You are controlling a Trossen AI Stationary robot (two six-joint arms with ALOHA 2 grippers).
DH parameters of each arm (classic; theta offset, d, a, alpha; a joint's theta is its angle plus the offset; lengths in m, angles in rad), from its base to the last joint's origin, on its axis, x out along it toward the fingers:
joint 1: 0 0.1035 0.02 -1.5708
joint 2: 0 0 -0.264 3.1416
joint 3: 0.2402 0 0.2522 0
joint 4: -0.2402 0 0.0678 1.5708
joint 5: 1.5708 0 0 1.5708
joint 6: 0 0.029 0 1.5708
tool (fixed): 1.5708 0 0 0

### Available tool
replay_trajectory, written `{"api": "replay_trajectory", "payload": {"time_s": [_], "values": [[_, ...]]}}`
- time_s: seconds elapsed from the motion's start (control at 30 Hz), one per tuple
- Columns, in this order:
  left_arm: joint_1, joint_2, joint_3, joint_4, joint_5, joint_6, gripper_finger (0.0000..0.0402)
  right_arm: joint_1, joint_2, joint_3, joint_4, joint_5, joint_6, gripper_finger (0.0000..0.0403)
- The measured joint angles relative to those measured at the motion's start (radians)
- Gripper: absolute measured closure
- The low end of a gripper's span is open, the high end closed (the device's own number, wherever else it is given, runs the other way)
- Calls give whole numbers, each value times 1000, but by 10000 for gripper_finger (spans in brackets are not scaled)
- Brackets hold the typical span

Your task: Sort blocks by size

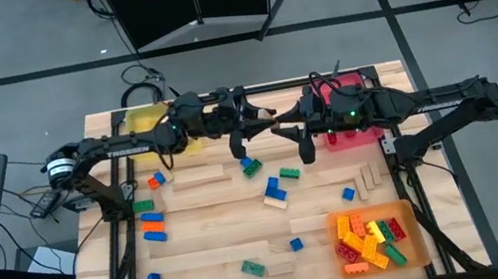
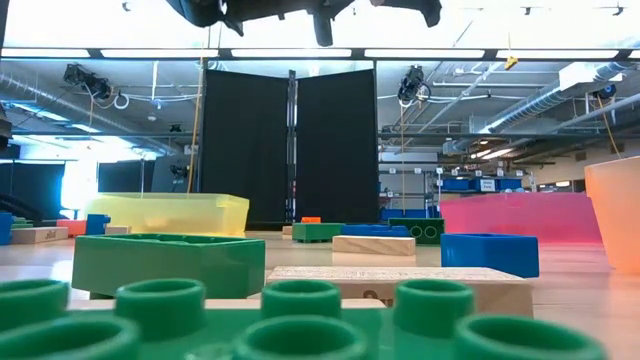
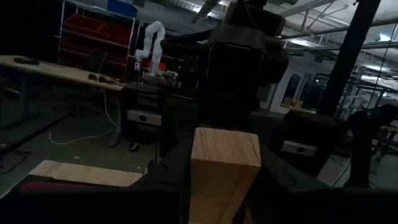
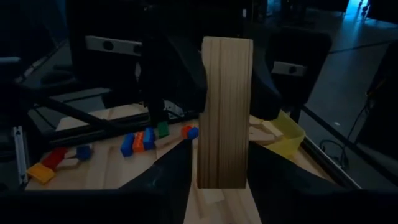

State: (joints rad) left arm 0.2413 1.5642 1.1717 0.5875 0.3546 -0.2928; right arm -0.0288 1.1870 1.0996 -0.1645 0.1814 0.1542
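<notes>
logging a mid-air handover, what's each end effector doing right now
left end effector: closed on the wooden block
right end effector: same block sits in its jaws, grip cannot be told

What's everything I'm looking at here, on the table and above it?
Table: one, pale wood.
Trays: three; yellow tray far left, red tray far right, orange tray near right.
Loose bricks: many, mostly blue and green, scattered.
Bricks in orange tray: many, mostly yellow, orange, red.
Wooden blocks: several, tan, on table.
Raised wooden block: one, tan, between both grippers.
Left gripper: dark, gripping raised block.
Right gripper: dark, opposite.
</notes>
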Motion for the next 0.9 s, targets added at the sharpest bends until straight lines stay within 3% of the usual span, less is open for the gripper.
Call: {"api": "replay_trajectory", "payload": {"time_s": [0.33,0.63,0.9], "values": [[5,0,0,-5,-48,-7,286,-3,0,0,-10,5,8,228],[94,-28,-1,-109,-83,-84,281,-31,0,0,-171,4,107,193],[245,-140,-2,-523,-189,-95,279,-33,0,-6,-296,6,187,151]]}}
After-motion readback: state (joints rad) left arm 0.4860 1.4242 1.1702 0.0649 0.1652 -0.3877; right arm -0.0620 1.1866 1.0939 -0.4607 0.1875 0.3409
